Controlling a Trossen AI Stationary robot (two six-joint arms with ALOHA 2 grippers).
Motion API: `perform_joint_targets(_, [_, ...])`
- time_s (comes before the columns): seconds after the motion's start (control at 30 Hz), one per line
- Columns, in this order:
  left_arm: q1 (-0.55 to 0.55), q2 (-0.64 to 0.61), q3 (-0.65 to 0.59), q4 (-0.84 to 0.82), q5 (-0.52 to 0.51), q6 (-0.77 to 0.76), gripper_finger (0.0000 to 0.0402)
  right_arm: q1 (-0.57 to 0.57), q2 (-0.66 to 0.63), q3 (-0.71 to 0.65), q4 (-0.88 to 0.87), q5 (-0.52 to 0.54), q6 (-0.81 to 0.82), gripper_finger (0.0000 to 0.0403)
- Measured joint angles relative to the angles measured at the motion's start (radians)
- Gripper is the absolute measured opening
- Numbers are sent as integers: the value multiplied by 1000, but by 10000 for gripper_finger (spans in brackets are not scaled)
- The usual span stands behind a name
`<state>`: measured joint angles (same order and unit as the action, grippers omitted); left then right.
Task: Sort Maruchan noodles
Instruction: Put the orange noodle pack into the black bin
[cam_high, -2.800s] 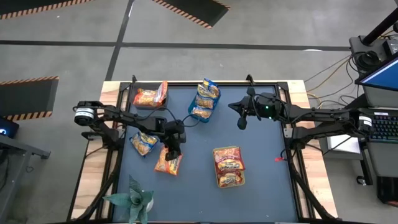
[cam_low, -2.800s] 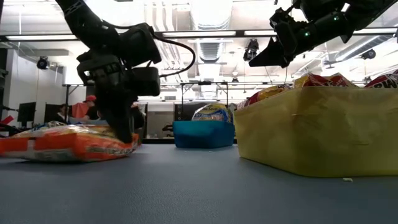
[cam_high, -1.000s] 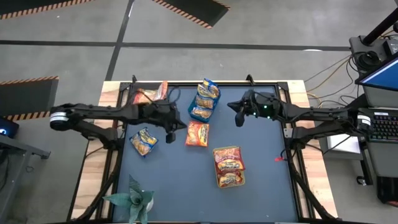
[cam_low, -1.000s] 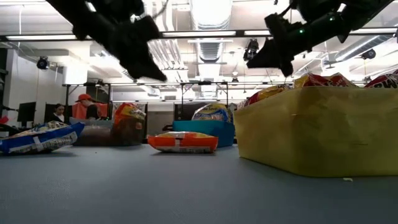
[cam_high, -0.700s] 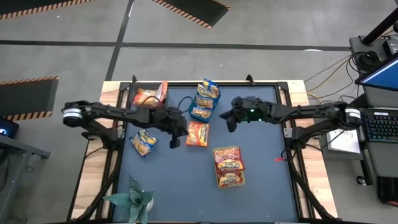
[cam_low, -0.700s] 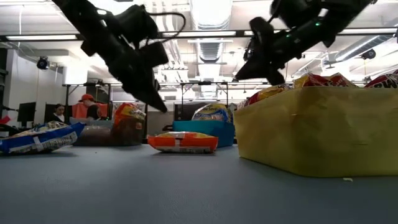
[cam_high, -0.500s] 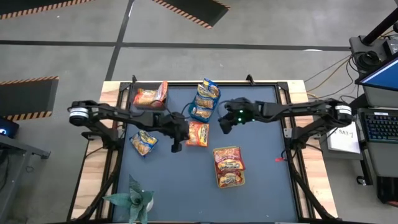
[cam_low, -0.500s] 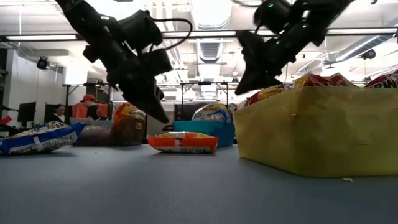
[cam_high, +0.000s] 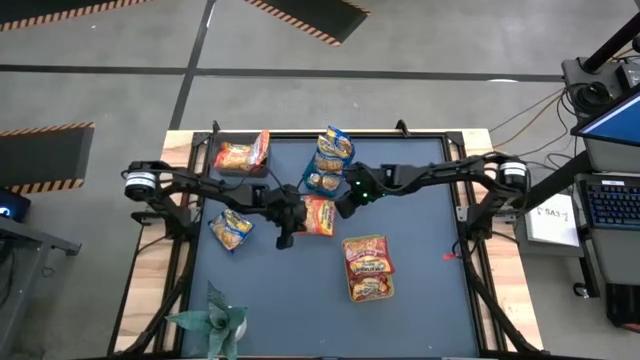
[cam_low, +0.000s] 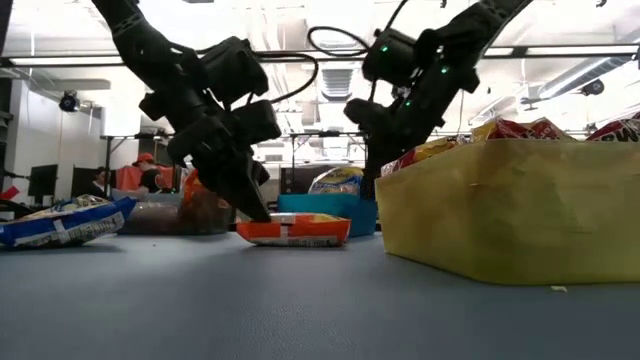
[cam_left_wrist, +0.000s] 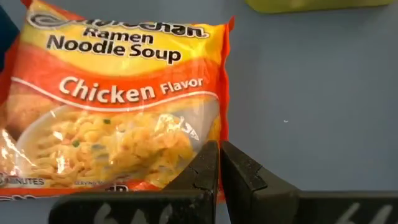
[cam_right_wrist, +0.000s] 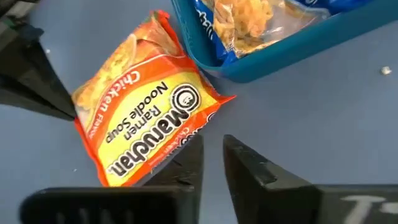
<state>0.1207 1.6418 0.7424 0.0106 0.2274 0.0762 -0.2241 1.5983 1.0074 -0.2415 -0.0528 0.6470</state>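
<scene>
One orange Maruchan packet (cam_high: 319, 216) (cam_low: 295, 229) (cam_left_wrist: 118, 106) (cam_right_wrist: 140, 134) lies flat on the mat beside the blue bin (cam_high: 312, 184). My left gripper (cam_high: 284, 238) (cam_low: 258, 212) (cam_left_wrist: 219, 163) is shut, tilted down at the packet's left edge. My right gripper (cam_high: 343, 208) (cam_low: 372, 185) (cam_right_wrist: 212, 155) hovers above the packet's right edge, open by a narrow gap and touching nothing. A blue-and-yellow packet (cam_high: 231, 229) lies flat near the left edge. More blue-and-yellow packets fill the blue bin, and red ones (cam_high: 367, 268) fill the yellow-green bin (cam_low: 500, 210). My left gripper comes slanting down from the table's left, its shut fingertips (cam_left_wrist: 208, 168) at the orange packet's left edge (cam_left_wrist: 214, 134). The packet lies flat on the mat. Whether the tips touch it I cannot tell.
A dark bin (cam_high: 222, 146) with orange packets stands at the far left corner. A plant (cam_high: 215, 320) sits at the near left edge. Bare mat lies to the right of the yellow-green bin and near the front. People show in the room behind.
My right gripper has swung toward the table's left and come down toward the orange packet. My left gripper has moved toward the far edge and right, to the packet's left edge. The packet has moved toward the far edge and right, to beside the blue bin.
</scene>
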Motion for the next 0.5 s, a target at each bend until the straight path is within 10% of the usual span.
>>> perform_joint_targets(0.5, [7, -2, -130, 136, 4, -88, 0, 44, 135, 118, -16, -34, 11, 253])
